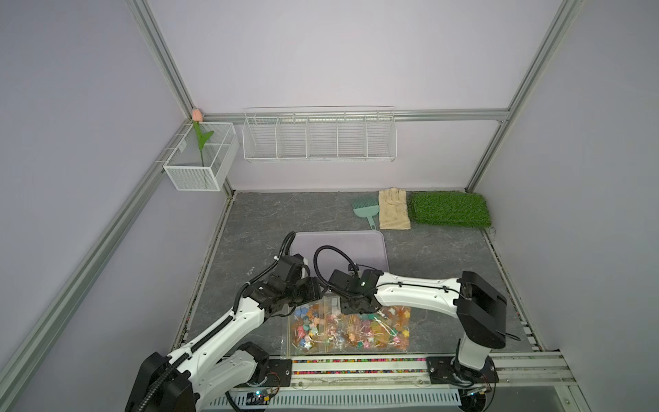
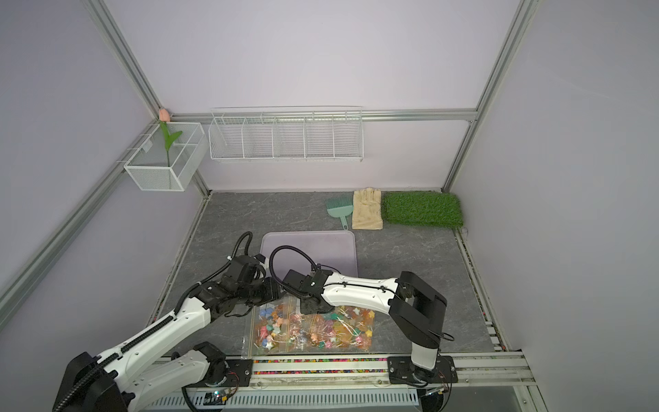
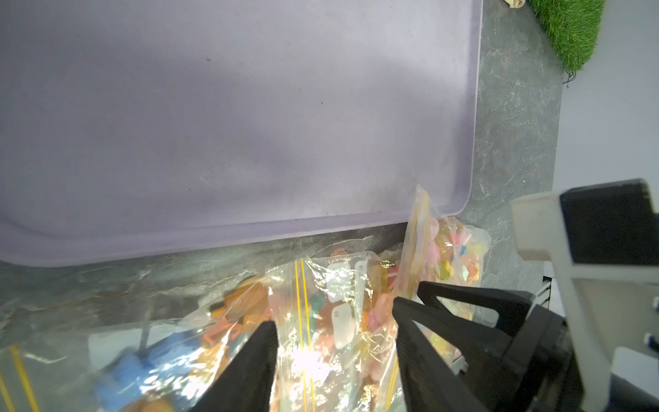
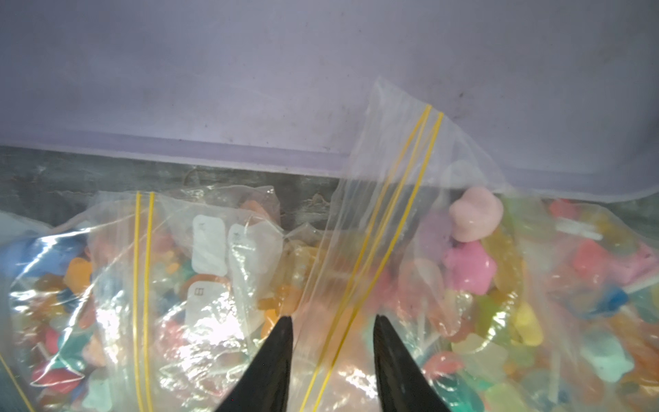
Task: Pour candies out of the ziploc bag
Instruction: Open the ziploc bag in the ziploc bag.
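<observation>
Many bagged candies (image 1: 356,330), one lilac tray (image 1: 371,244)

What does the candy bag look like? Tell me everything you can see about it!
The ziploc bag is clear, crinkly, shiny plastic with thin yellow double lines and small white patches. It lies flat on the grey table, just in front of the lilac tray, stuffed with colourful candies. One flap with yellow lines rises toward the tray, between the open fingers of the right gripper. The left gripper straddles the bag too, fingers apart.
</observation>
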`<state>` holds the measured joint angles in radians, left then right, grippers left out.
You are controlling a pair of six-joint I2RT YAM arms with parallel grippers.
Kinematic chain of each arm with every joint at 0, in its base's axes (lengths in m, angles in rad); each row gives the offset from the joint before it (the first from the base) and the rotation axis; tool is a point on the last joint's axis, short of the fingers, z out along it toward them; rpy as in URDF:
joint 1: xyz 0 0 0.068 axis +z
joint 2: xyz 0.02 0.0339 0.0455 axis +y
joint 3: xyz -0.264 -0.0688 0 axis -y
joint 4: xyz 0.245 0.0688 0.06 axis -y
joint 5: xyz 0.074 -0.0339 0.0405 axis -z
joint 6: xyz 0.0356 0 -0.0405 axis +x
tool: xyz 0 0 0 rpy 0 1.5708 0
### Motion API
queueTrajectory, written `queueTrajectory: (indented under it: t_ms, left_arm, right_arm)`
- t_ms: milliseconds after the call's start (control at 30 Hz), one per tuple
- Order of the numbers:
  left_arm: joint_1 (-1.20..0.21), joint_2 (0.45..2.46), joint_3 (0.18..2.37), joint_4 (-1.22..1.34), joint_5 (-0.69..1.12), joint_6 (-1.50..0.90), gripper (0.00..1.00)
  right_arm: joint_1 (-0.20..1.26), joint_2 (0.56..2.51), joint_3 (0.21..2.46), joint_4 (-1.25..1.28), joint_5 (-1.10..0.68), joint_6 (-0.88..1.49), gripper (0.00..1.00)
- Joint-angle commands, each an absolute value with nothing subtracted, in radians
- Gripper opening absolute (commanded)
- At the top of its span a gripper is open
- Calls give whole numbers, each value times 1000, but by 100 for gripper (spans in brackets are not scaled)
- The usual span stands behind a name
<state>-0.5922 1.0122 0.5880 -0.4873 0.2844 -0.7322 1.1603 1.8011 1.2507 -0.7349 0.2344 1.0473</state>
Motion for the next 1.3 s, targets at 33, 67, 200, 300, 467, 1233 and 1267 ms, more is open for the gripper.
queueTrajectory:
  t_ms: [33,67,200,300,467,1233,1267]
  left_arm:
    - [-597,1008,575,-499,270,-740,56]
    - [-597,1009,575,-499,269,-739,56]
    - [-597,1013,578,-499,269,-739,56]
    - [-597,1018,581,-497,270,-738,56]
    - [-597,1024,588,-496,270,-736,56]
    - [-704,1148,601,-268,584,-697,40]
    - [-726,1167,603,-257,584,-695,40]
  right_arm:
    - [1160,1813,1238,-735,232,1059,37]
    - [1160,1813,1236,-735,232,1058,34]
    - [1160,1812,1236,-738,236,1059,25]
    - [1160,1807,1235,-741,239,1060,18]
    - [1160,1796,1233,-745,247,1059,8]
    - [1152,1595,1042,-505,184,963,7]
    - [1152,1590,1038,-503,186,963,7]
